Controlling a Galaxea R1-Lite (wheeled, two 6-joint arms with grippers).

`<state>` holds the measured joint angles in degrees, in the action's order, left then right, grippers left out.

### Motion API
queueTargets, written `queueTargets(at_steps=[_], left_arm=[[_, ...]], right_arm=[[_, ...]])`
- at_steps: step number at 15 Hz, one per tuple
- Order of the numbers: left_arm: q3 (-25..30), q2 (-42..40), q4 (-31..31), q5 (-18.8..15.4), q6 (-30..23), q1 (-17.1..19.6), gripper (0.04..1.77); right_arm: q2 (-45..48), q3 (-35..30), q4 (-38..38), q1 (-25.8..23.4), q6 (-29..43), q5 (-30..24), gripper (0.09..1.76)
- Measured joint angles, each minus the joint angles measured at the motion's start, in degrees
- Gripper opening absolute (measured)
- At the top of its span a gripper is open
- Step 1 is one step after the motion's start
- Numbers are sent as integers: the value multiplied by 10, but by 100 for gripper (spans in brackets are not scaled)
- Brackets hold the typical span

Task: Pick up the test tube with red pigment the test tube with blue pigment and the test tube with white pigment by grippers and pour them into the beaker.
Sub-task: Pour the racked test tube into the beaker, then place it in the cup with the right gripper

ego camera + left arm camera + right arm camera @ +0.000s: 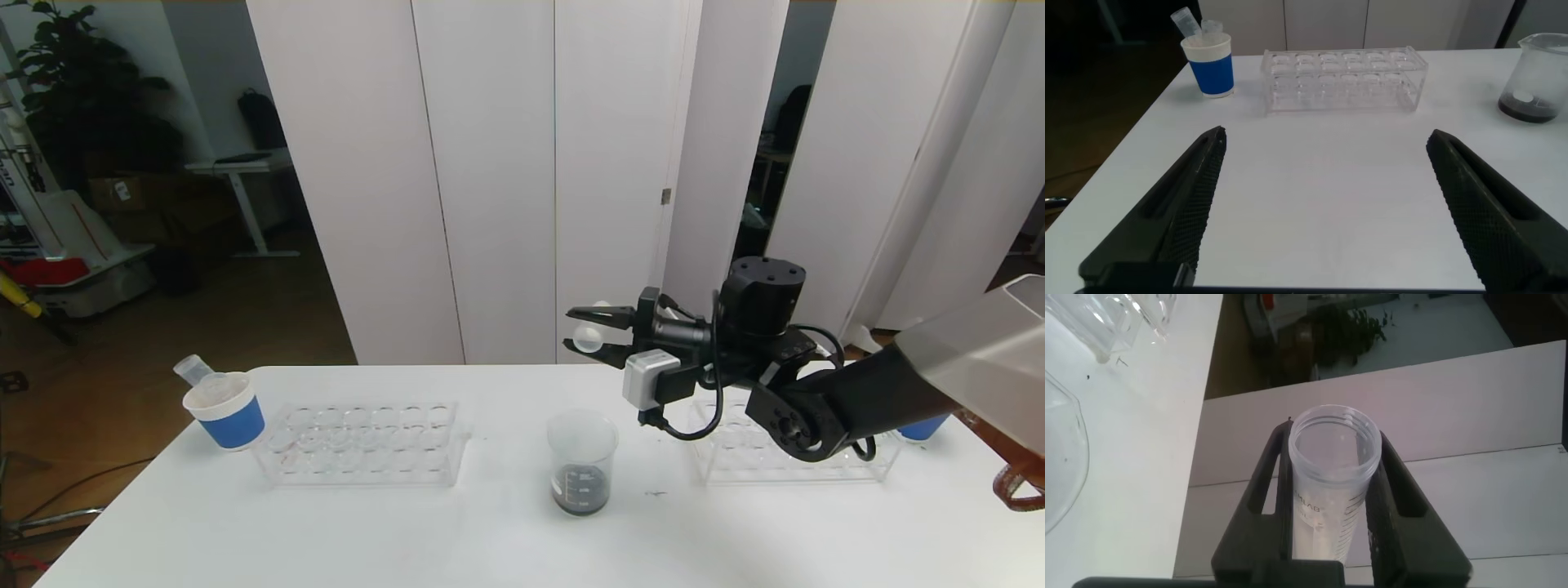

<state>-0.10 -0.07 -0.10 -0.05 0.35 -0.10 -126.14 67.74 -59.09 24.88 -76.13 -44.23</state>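
My right gripper point(576, 327) is shut on the test tube with white pigment point(587, 334), a clear wide-mouthed tube. It holds the tube roughly level in the air, above and behind the beaker point(581, 462). In the right wrist view the tube point(1333, 486) sits between the fingers point(1264, 482), mouth outward, with a faint whitish film inside. The beaker has dark liquid at its bottom and also shows in the left wrist view point(1536, 75). My left gripper point(1327, 139) is open and empty, low over the table. No tube with red or blue pigment shows.
A clear tube rack point(363, 445) stands left of the beaker, and another rack point(796, 459) lies under my right arm. A blue-sleeved paper cup point(227, 408) with an empty tube stands at the far left. A second blue cup point(922, 427) is mostly hidden at the right.
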Motion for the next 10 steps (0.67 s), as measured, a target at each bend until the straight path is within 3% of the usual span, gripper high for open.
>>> queueTargets(at_steps=[10], left_arm=[[0,0,0,0,0,0,175]], right_arm=[[-17,28,0,3,-74,3,58]])
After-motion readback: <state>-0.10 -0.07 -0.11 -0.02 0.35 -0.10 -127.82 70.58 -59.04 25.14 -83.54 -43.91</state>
